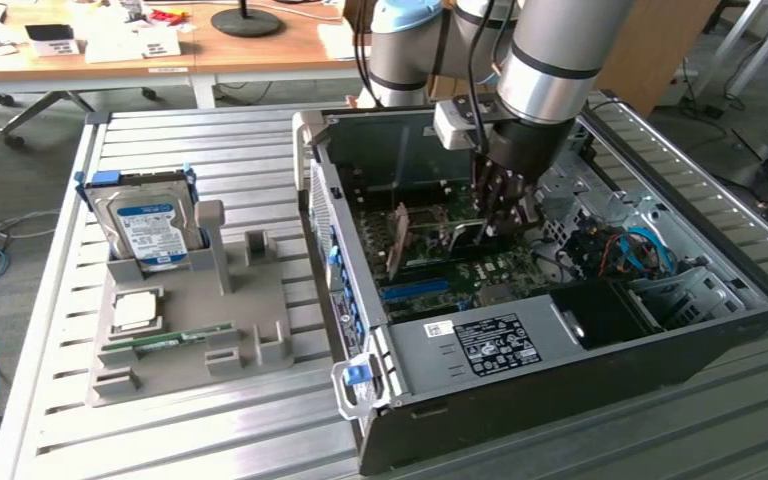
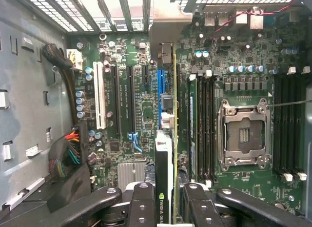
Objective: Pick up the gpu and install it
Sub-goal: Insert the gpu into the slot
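Gripping one gpu (image 2: 164, 200) between two dark fingers (image 2: 141, 207), the single pincer (image 1: 502, 210) reaches into the open computer case (image 1: 491, 350), clamped on the card over the motherboard (image 2: 122, 66) slots. The card appears edge-on: thin green board, black Nvidia-marked face, bracket visible. One hard drive (image 1: 148, 225) and one memory stick (image 1: 171, 340) rest in the grey holder (image 1: 237, 300) on the desk (image 1: 224, 150).

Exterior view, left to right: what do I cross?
hard drive → case wall → gpu, gripped in the end effector → blue cables
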Action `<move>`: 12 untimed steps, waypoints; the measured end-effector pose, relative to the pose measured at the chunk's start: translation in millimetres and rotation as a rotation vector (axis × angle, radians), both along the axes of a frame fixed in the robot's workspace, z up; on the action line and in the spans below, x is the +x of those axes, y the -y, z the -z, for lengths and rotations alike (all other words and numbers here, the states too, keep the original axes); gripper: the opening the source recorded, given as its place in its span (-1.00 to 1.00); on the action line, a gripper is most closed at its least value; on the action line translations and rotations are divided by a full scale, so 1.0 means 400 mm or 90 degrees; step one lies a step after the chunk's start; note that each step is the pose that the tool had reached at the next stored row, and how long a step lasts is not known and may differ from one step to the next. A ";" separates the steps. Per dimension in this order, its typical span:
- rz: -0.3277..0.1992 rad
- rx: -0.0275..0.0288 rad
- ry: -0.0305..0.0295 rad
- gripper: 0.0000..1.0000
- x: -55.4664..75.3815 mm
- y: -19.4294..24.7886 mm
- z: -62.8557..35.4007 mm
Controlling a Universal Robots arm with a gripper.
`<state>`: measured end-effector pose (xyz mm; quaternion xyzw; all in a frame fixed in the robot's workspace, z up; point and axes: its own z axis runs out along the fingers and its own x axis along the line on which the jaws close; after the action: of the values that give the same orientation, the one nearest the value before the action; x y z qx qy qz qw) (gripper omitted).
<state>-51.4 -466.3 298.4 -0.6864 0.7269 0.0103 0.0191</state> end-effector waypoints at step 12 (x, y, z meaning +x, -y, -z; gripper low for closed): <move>0.000 0.0001 0.0001 -0.46 -0.003 0.000 0.004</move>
<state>-52.7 -466.3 296.8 -0.6863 0.7270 0.0103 0.0192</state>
